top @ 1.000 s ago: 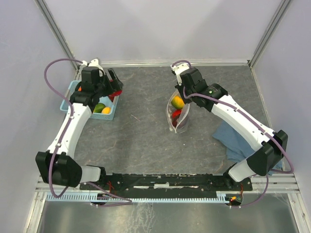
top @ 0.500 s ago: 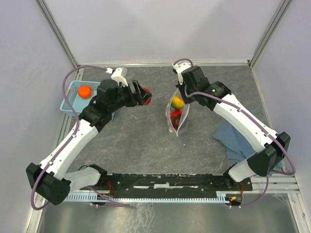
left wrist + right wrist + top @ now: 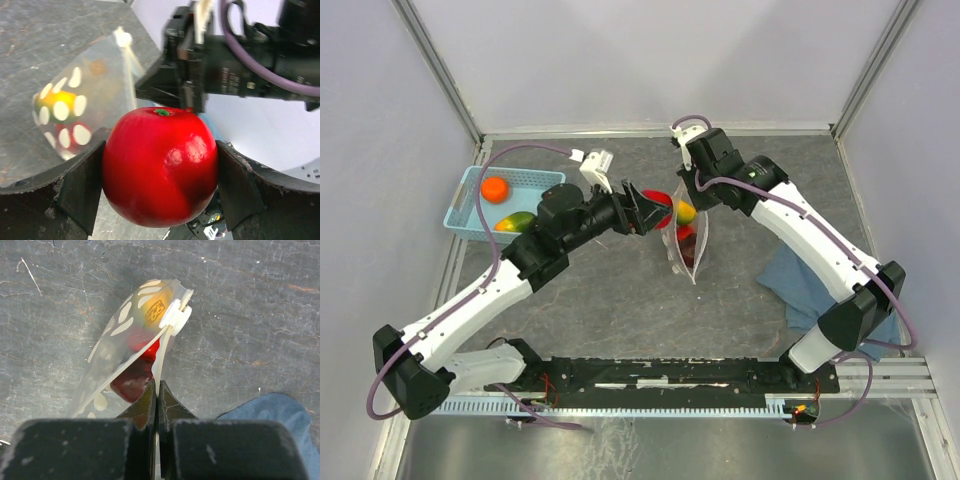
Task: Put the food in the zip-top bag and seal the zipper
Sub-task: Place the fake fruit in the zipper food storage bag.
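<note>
A glossy red apple (image 3: 160, 165) sits between the wide-set fingers of my left gripper (image 3: 160, 172), which grips it on both sides. In the top view the left gripper (image 3: 648, 209) holds that apple (image 3: 662, 199) just left of the zip-top bag's mouth. The clear, white-spotted zip-top bag (image 3: 689, 250) hangs upright, with a yellow-orange food piece (image 3: 686, 211) and a red one (image 3: 685, 235) inside. My right gripper (image 3: 157, 390) is shut on the bag's pale zipper strip (image 3: 162, 347) and holds that edge up. The white slider (image 3: 176, 315) sits at the strip's far end.
A light-blue basket (image 3: 525, 174) at the back left holds an orange (image 3: 495, 189) and a green-yellow fruit (image 3: 516, 221). A blue cloth (image 3: 800, 280) lies on the dark table at the right, under the right arm. Metal posts and pale walls close in the table.
My left arm has swung right from the basket to the bag's mouth, carrying the red apple. The right gripper has kept its hold on the bag's edge, barely shifting.
</note>
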`<state>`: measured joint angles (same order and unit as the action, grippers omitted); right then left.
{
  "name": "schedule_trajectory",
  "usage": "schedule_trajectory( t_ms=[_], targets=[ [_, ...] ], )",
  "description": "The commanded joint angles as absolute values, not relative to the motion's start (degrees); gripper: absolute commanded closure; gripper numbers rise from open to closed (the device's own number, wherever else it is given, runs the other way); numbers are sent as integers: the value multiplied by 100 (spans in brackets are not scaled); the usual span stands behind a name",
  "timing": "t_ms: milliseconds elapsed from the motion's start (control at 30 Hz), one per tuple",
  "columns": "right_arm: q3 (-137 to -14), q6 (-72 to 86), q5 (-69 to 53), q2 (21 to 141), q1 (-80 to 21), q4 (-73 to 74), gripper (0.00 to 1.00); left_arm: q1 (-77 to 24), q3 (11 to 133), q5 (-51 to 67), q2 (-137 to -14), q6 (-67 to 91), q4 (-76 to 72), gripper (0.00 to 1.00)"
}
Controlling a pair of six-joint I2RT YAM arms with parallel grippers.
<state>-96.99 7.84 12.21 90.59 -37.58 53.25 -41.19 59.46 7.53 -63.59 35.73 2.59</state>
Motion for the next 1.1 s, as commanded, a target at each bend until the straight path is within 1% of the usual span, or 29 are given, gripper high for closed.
schedule_trajectory(
  t_ms=[0,300,467,533,867,1067],
  targets=[
    [-10049,927,1150,9110,-3739,5449,99,-4468,5837,709,-6329,3746,-703,62],
    [-10168,1045,1013,9207,-3738,5484,99,-4939,5078,454,-6388,3902,-1875,63],
    [-10163,1063,961,9214,-3737,5498,99,-5127,4990,149,-6610,3768,-1938,64],
    [-10153,1056,942,9204,-3743,5494,99,-5141,4946,-36,-6657,3743,-1843,64],
    [-10089,1059,888,9207,-3736,5459,99,-5149,5063,-1329,-6601,3534,-467,64],
    [-10106,1111,787,9281,-3742,5445,99,-5147,5246,-1471,-6395,3420,-186,64]
  ],
)
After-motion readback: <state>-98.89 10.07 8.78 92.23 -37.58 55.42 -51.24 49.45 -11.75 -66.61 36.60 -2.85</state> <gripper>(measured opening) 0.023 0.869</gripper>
